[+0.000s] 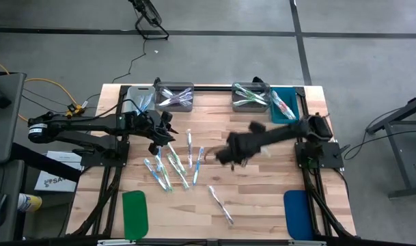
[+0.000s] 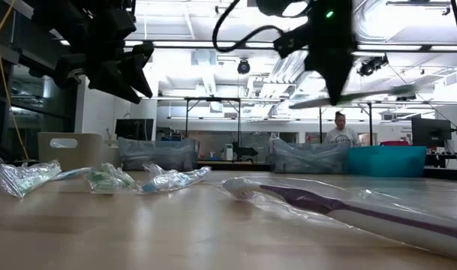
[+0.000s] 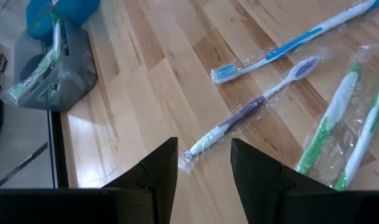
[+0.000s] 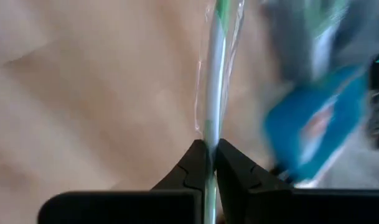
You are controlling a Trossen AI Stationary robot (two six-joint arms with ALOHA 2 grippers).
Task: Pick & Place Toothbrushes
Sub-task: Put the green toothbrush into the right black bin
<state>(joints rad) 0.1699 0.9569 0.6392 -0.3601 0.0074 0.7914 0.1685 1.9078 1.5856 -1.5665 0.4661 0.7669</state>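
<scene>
Several wrapped toothbrushes [image 1: 170,167] lie flat on the wooden table, one more [image 1: 220,203] nearer the front. My left gripper [image 1: 163,133] hangs open above their far-left side. Its wrist view shows a purple one [image 3: 251,109], a blue one [image 3: 295,40] and green ones [image 3: 345,118] ahead of the open fingers [image 3: 205,168]. My right gripper [image 1: 225,156], blurred, is above the table's middle. It is shut on a green-and-white toothbrush [image 4: 214,93], which is seen in the low view as a level streak [image 2: 363,96]. My right gripper pinches the green-and-white toothbrush's wrapped shaft [image 4: 210,134] between its two fingers. They slant down from the table's right side. The toothbrush is lifted clear of the table and lies about level in the low view. I cannot tell which end sticks out.
Along the far edge stand grey bins [image 1: 175,97] [image 1: 251,96] holding toothbrushes, a teal bin [image 1: 284,104] and another grey bin [image 1: 141,99]. A green pad [image 1: 134,213] and a blue pad [image 1: 298,213] lie at the front corners. A person [image 2: 341,133] is in the room beyond.
</scene>
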